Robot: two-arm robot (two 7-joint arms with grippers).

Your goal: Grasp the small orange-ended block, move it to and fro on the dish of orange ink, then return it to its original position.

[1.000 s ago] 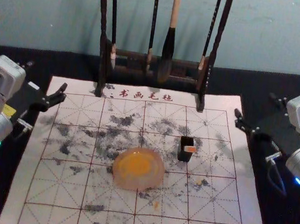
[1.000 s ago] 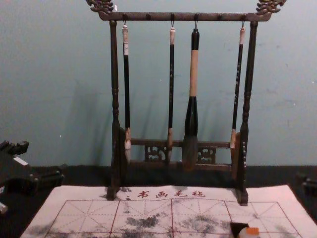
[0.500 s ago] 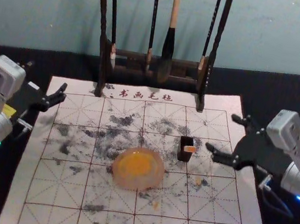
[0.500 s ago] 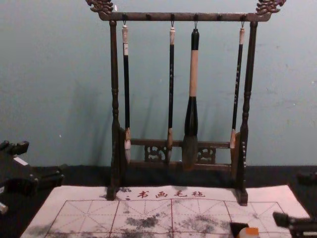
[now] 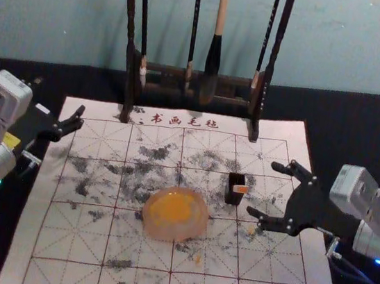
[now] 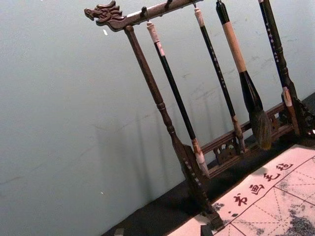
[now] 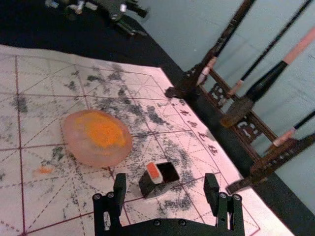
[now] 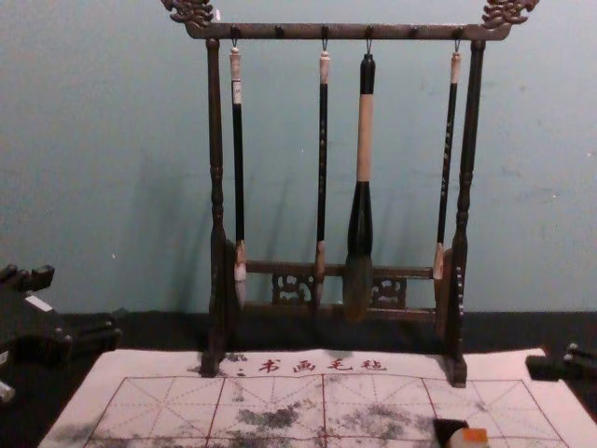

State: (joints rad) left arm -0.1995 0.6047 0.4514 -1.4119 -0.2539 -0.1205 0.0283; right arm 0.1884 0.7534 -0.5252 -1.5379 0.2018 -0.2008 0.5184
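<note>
On the mat, the small orange-ended block [image 5: 240,188] leans against a black holder [image 5: 233,198], right of the round dish of orange ink [image 5: 173,213]. My right gripper [image 5: 260,188] is open, its fingertips just to the right of the block with a gap between. In the right wrist view the block [image 7: 154,173] and holder lie beyond and between the spread fingers of my right gripper [image 7: 166,189], untouched. The chest view has the block's orange end [image 8: 475,435] at the bottom edge. My left gripper [image 5: 79,117] is parked open at the mat's left edge.
A dark wooden rack [image 5: 168,71] with several hanging brushes stands at the mat's back edge, near the wall. The ink-stained, gridded mat [image 5: 72,238] lies on a black table cover [image 5: 41,75].
My right gripper has come inward over the mat from the right and moved nearer the front, up beside the block. The left gripper, block and dish have stayed still.
</note>
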